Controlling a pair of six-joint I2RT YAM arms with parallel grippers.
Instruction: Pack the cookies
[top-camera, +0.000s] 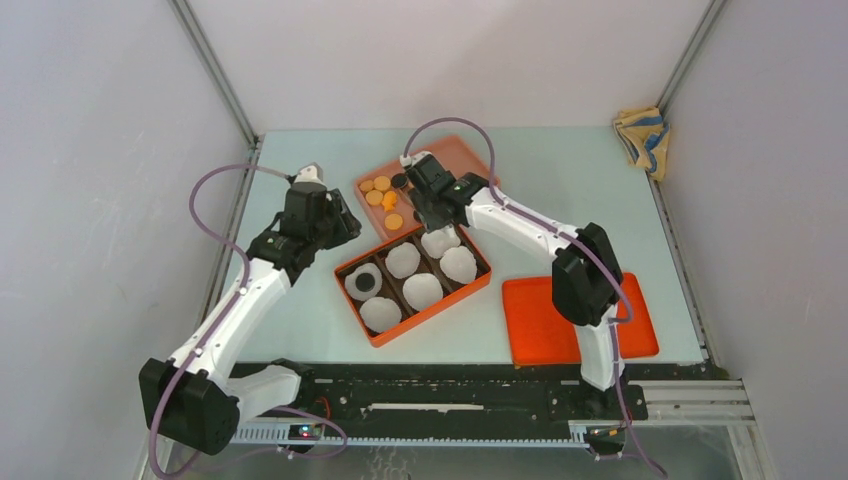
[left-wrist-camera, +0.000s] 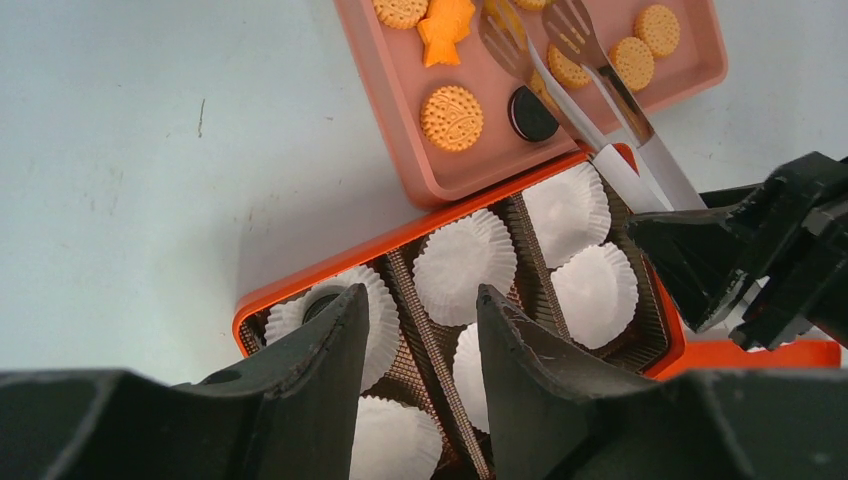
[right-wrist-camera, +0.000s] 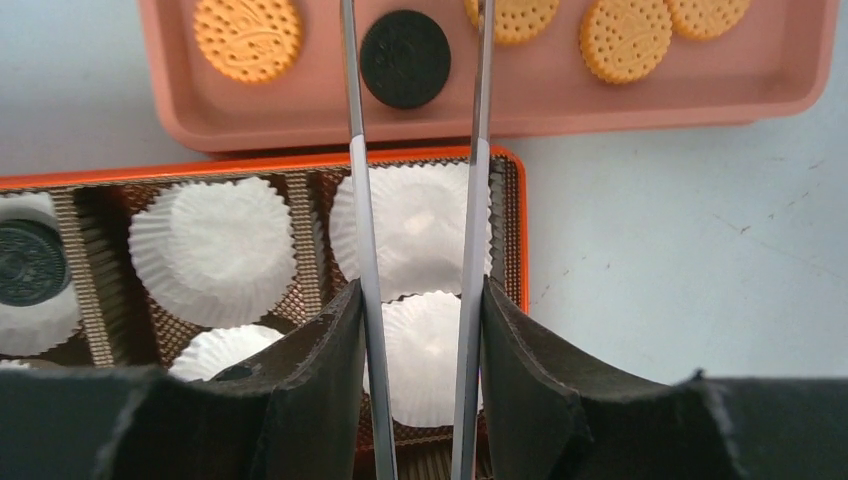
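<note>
White arms (top-camera: 240, 300), black joints (top-camera: 585, 275), purple cables (top-camera: 452, 119)

A pale blue-green counter (top-camera: 300, 330) sits enclosed by plain light-grey walls (top-camera: 440, 60) on three sides, with aluminium posts (top-camera: 215, 70) in the far corners. A crumpled yellow-and-blue cloth (top-camera: 640, 135) lies at its far right corner. Soft, even light.

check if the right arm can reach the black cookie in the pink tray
Probably yes: the right gripper holds tongs open over the pink tray, a blade either side of the black cookie, nothing covering it.
</note>
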